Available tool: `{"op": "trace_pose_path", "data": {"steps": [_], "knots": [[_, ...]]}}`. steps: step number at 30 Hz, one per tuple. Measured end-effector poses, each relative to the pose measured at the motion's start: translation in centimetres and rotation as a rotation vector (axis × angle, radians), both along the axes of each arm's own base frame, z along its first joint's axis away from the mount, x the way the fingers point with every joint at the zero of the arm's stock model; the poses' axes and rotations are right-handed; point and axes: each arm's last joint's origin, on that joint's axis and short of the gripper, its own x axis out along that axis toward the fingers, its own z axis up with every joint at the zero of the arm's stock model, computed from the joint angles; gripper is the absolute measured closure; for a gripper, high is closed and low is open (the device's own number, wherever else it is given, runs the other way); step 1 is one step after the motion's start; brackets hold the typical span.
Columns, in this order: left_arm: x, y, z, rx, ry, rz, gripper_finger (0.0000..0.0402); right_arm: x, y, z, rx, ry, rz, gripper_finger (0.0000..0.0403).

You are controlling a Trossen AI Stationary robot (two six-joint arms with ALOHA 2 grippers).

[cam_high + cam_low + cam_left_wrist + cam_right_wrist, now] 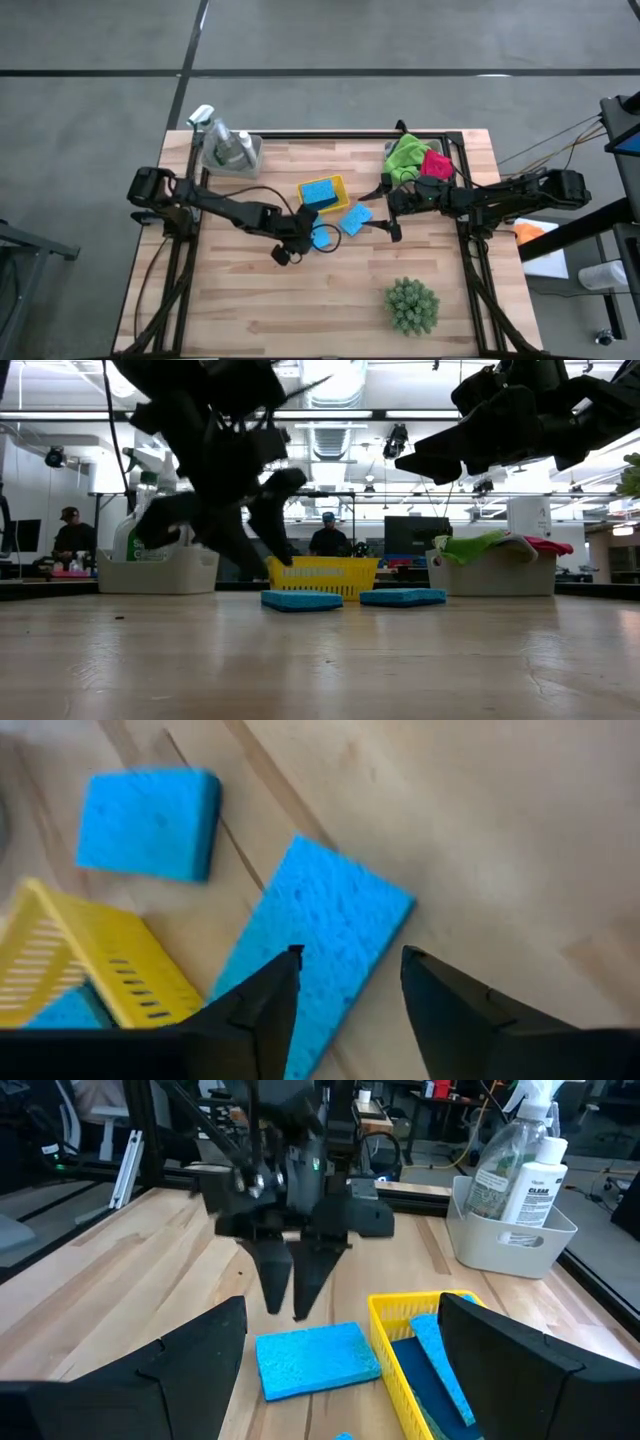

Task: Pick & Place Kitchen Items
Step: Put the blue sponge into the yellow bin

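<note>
A wooden desk (300, 300) seen from above, with two dark robot arms reaching toward its middle. The sorting of kitchen items looks partly done: one bright blue sponge (318, 192) already lies inside the yellow tray (341, 183) near the centre of the desk. Two more blue sponges remain out on the wood; one sponge by the tray (323, 237) lies just in front of it, and a second loose sponge (355, 218) lies just beside the tray toward the right arm. The left hand (345, 975) hangs directly over the sponge by the tray, its fingers apart and empty, tips close above the blue surface, so a pickup seems to be the step in hand. The right hand (390, 215) hovers near the second loose sponge, fingers spread wide, holding nothing. At the back left corner a white bin (212, 160) holds the spray bottle (522, 1130) and a small white bottle (537, 1180). At the back right, another bin (495, 575) holds a green cloth (405, 155) and a magenta cloth (436, 163). A spiky green plant (412, 306) stands alone near the front right, well apart from everything else
</note>
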Motion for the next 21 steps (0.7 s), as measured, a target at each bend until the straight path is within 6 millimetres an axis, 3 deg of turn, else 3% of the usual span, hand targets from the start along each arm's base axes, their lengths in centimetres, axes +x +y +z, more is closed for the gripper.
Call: {"op": "trace_pose_path", "data": {"steps": [8,14,17,21], "knots": [[0.6,0.4,-2.8,0.065,0.090,-0.030,0.0244,0.0,0.0,0.0,0.000,0.000,0.001,0.0078],[0.7,0.5,-3.3,0.140,0.099,-0.035,0.0253,0.0,0.0,0.0,0.000,0.001,0.001,0.0078],[0.8,0.6,-3.1,0.151,0.086,-0.028,0.0289,0.0,0.0,0.0,0.000,0.002,0.001,0.0078],[0.6,0.5,-2.8,0.175,0.084,-0.011,0.0377,0.0,0.0,0.0,0.001,0.003,0.001,0.0078]]}}
